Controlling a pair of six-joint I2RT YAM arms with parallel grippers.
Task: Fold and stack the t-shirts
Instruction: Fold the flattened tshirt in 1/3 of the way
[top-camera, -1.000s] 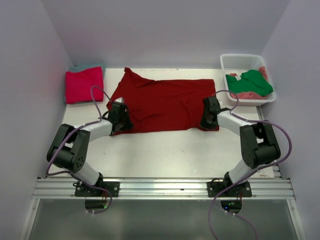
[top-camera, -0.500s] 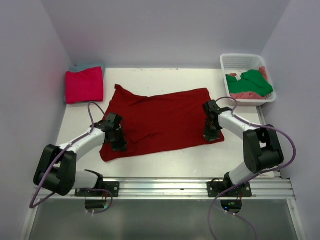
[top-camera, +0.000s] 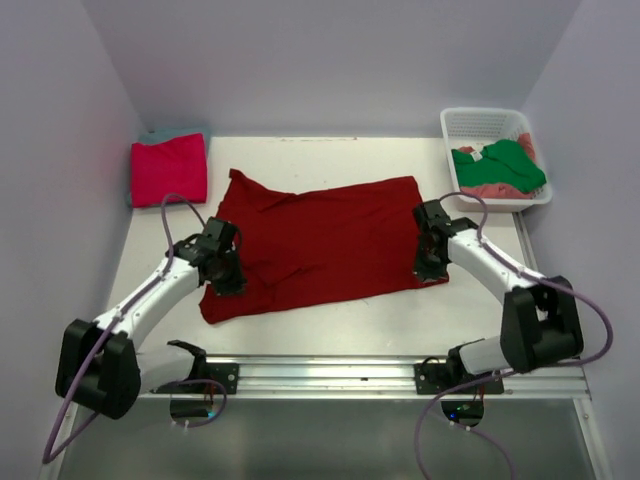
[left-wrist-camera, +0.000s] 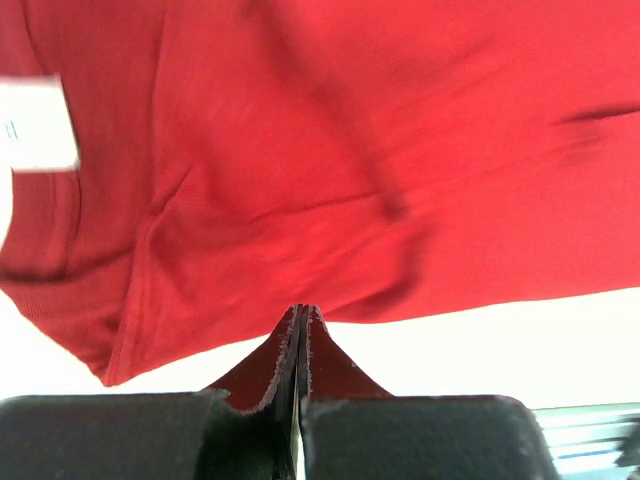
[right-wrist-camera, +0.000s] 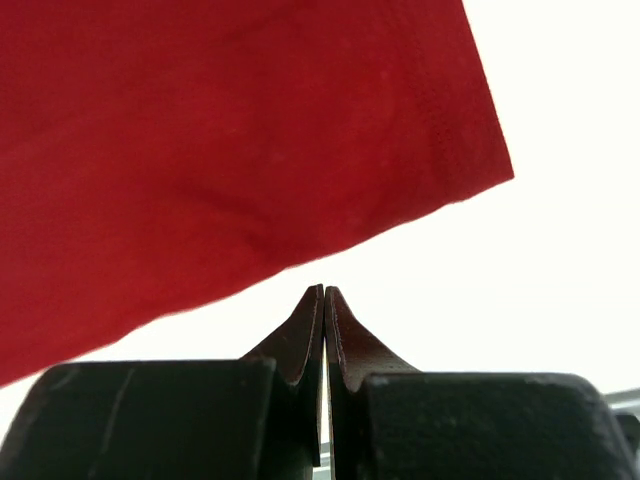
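A dark red t-shirt (top-camera: 320, 235) lies spread flat across the middle of the table, its hem on the right. My left gripper (top-camera: 228, 283) is shut over the shirt's near left corner. In the left wrist view its tips (left-wrist-camera: 302, 312) just meet the edge of the dark red cloth (left-wrist-camera: 350, 150), with no cloth visible between the jaws. My right gripper (top-camera: 430, 266) is shut at the shirt's near right corner. In the right wrist view its tips (right-wrist-camera: 323, 292) stand over bare table, a little short of the shirt's edge (right-wrist-camera: 200, 150).
A folded magenta-pink t-shirt (top-camera: 168, 170) rests on a teal one (top-camera: 172, 133) at the back left. The white lattice basket (top-camera: 480, 122) at the back right holds a green t-shirt (top-camera: 505, 165) and a salmon-pink one (top-camera: 490, 190). A white label (left-wrist-camera: 35, 125) shows on the red shirt.
The red shirt slid toward the near edge with both shut grippers, then stopped. In the last half second it lies still while both arms rise quickly.
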